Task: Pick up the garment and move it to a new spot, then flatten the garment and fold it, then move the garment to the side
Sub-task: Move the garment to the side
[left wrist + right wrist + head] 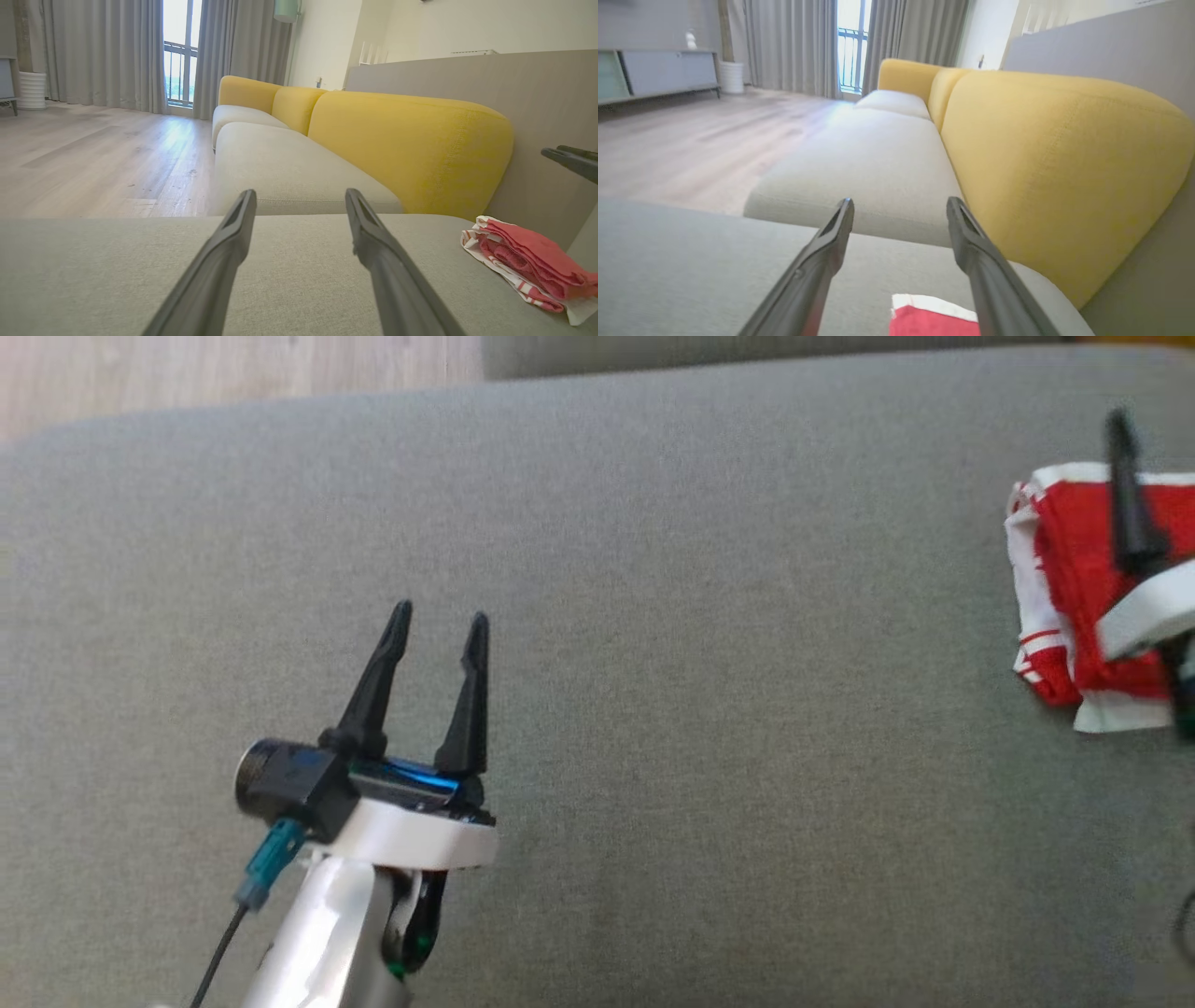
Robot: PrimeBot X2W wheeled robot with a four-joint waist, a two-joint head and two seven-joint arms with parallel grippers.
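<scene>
The garment [1074, 569] is a red and white cloth, folded into a small stack at the far right of the grey cushion [653, 616]. One dark finger [1130, 495] of my right arm stands over it at the view's right edge. In the right wrist view my right gripper [901, 202] is open with nothing between its fingers, and the garment [934, 322] lies just below them. My left gripper [439, 611] is open and holds nothing at the lower left, far from the garment. The left wrist view has my left gripper [300, 193] wide open and the garment [528, 256] off to its right.
A sofa with yellow backrests [406, 144] and pale seats [289, 168] stands beyond the grey cushion's far edge. Wooden floor [93, 154] lies to the left, with curtains and a window behind. A grey panel [537, 102] rises behind the garment.
</scene>
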